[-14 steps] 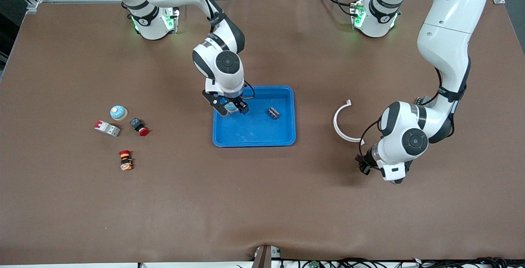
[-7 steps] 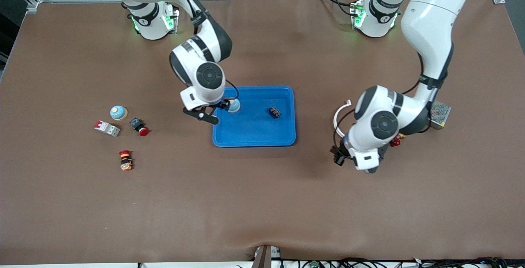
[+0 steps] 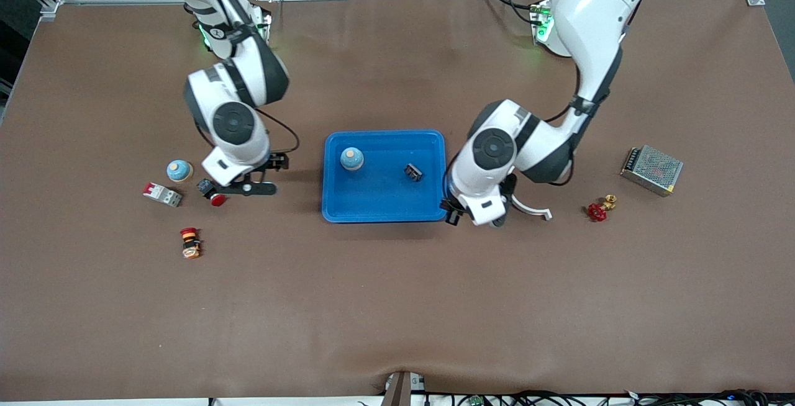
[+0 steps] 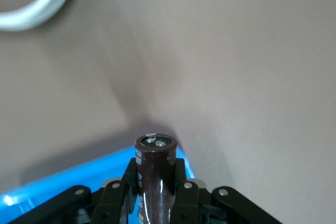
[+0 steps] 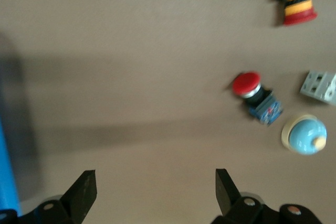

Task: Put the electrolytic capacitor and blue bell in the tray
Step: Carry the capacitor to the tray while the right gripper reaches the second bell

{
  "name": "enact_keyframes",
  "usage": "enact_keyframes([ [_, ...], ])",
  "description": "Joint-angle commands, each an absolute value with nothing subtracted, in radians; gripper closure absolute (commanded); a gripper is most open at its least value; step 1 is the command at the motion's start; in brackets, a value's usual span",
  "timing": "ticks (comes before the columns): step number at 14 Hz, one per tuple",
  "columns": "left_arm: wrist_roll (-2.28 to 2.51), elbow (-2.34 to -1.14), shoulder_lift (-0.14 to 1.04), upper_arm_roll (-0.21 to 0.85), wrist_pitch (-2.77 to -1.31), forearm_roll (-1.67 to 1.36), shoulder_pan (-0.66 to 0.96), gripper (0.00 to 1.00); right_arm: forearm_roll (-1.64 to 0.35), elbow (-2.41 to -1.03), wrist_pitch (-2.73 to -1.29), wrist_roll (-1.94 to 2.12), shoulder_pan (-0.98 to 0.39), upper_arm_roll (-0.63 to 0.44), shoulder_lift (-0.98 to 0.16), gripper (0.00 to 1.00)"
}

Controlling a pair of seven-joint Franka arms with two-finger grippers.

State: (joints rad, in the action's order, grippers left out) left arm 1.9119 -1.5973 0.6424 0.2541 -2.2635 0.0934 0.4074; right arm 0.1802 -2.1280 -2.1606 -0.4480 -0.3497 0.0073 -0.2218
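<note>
The electrolytic capacitor is hanging clamped in the left gripper's fingers over the tray rim, undelivered, while a blue bell is sitting inside and the right gripper, fingers apart, is hovering empty over the desk.

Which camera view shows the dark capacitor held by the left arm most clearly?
The left wrist view: the electrolytic capacitor stands between the left gripper's jaws, above the tray corner. In the front view the arm hides it. The right wrist view does not show it.
</note>
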Motion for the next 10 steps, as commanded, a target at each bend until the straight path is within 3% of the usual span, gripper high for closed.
enact_keyframes([
  [1, 2.073, -1.528, 0.698, 0.245, -2.253, 0.097, 0.462, 1.00, 0.201, -2.388, -2.404, -0.388, -0.200, 0.026, -0.091, 0.00],
  [5, 2.204, -1.517, 0.735, 0.247, -2.253, 0.089, 0.489, 1.00, 0.201, -2.514, -2.597, -0.257, -0.017, 0.026, -0.071, 0.00],
  [10, 2.318, -1.511, 0.787, 0.245, -2.255, 0.094, 0.514, 1.00, 0.201, -2.531, -2.673, 0.018, 0.196, 0.026, -0.086, 0.00],
])
